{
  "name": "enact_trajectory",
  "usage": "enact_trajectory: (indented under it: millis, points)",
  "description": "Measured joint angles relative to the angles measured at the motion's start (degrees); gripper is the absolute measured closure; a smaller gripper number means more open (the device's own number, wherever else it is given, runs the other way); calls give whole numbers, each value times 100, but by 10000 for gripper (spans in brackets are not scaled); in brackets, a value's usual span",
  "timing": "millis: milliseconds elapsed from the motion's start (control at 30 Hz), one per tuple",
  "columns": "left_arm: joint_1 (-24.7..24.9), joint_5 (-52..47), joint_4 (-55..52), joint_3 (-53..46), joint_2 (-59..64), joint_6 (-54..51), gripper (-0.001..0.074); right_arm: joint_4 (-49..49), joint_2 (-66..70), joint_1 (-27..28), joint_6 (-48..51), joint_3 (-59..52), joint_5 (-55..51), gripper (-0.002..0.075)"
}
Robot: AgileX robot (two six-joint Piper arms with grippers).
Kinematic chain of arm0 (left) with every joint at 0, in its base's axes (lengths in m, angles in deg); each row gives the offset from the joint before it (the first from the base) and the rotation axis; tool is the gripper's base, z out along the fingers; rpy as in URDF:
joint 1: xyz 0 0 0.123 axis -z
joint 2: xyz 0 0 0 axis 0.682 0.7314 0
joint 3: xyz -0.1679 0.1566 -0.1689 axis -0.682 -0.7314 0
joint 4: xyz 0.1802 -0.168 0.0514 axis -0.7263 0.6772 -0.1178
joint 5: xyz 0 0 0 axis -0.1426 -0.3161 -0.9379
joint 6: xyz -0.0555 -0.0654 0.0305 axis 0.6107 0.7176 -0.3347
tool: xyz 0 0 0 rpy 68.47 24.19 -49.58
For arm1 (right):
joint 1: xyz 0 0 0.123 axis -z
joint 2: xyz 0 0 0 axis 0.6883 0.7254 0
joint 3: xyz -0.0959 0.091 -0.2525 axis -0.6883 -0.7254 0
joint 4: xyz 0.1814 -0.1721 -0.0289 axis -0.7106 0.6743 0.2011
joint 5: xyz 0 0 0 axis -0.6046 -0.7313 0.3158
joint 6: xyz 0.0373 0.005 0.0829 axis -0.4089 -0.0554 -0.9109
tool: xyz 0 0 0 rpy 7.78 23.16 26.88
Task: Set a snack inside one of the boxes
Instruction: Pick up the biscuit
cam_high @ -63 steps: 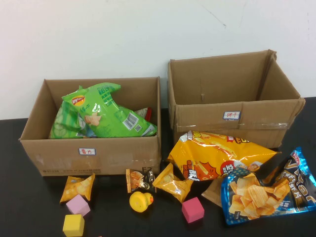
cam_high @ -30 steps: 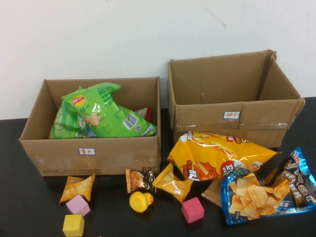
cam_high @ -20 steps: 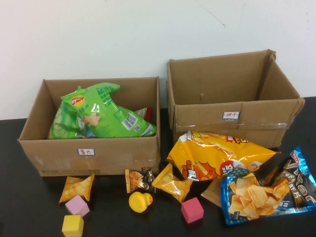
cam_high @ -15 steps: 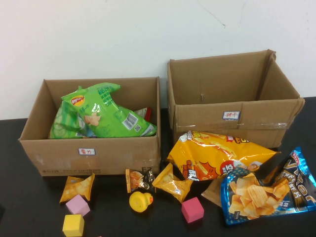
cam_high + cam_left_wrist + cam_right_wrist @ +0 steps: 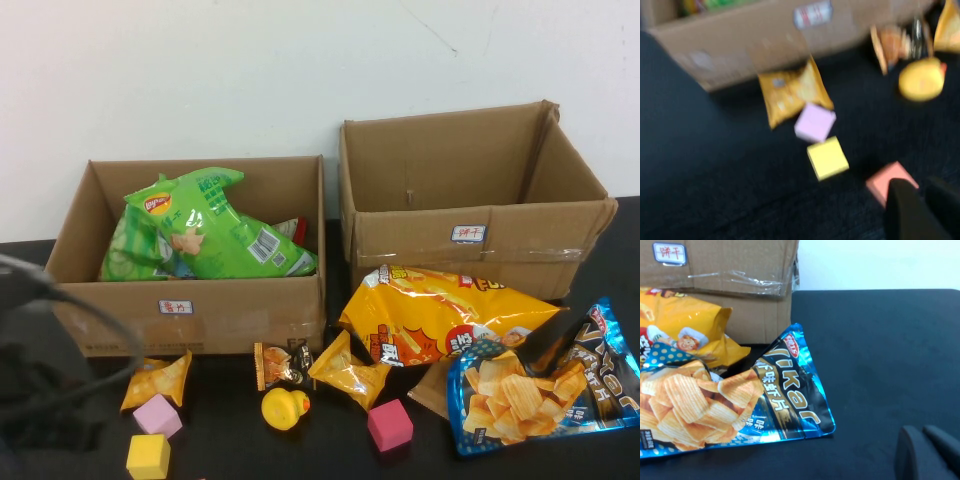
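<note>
Snack packets lie loose on the black surface [image 5: 60, 440] in front of two cardboard boxes. Nearest the incoming left arm is the small orange packet [image 5: 156, 380], just beside the front wall of the left box [image 5: 200, 320], with a pink cube [image 5: 158, 415] touching its lower edge. Judged light, soft and crinkly, with slick film; a pinch across a crimped end or corner should hold better than the puffed middle. Contents are probably brittle.

Left end effector [image 5: 920, 200] hovers left of the cubes near that packet; fingers appear close together, holding nothing. Right end effector [image 5: 925, 450] hovers well above bare surface beside the blue chip bag [image 5: 730, 405], fingers together, empty.

Motion blur smears the left wrist view. In the high view the left arm is a dark blur. The right box [image 5: 470, 240] interior floor is hidden.
</note>
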Motion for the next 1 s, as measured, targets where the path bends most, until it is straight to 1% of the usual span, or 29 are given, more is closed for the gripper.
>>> enact_trajectory:
  millis: [67, 167, 200, 233, 267, 300, 333, 433, 633, 700, 800, 1000]
  points:
    - [208, 77, -203, 88, 603, 200, 580, 0, 0, 0, 0, 0, 0, 727]
    - [342, 280, -408, 256, 1386, 640, 341, 0, 0, 0, 0, 0, 0, 727]
    - [354, 378, -421, 305, 1651, 782, 244, 0, 0, 0, 0, 0, 0, 727]
    - [369, 503, -434, 346, 1910, 908, 172, 0, 0, 0, 0, 0, 0, 727]
    - [367, 669, -444, 366, 2111, 1023, 126, 0, 0, 0, 0, 0, 0, 727]
    - [367, 874, -456, 378, 2357, 1115, 97, 0, 0, 0, 0, 0, 0, 727]
    - [367, 1103, -468, 381, 2593, 1168, 77, 0, 0, 0, 0, 0, 0, 727]
    - [367, 1844, -479, 381, 3188, 1262, 52, 0, 0, 0, 0, 0, 0, 727]
    - [367, 3491, -479, 381, 4122, 1324, 42, 0, 0, 0, 0, 0, 0, 727]
    - [367, 3864, -479, 403, 4371, 1418, 42, 0, 0, 0, 0, 0, 0, 727]
    - [367, 4193, -479, 438, 4779, 1561, 42, 0, 0, 0, 0, 0, 0, 727]
    - [367, 4416, -479, 438, 5533, 1608, 42, 0, 0, 0, 33, 0, 0, 727]
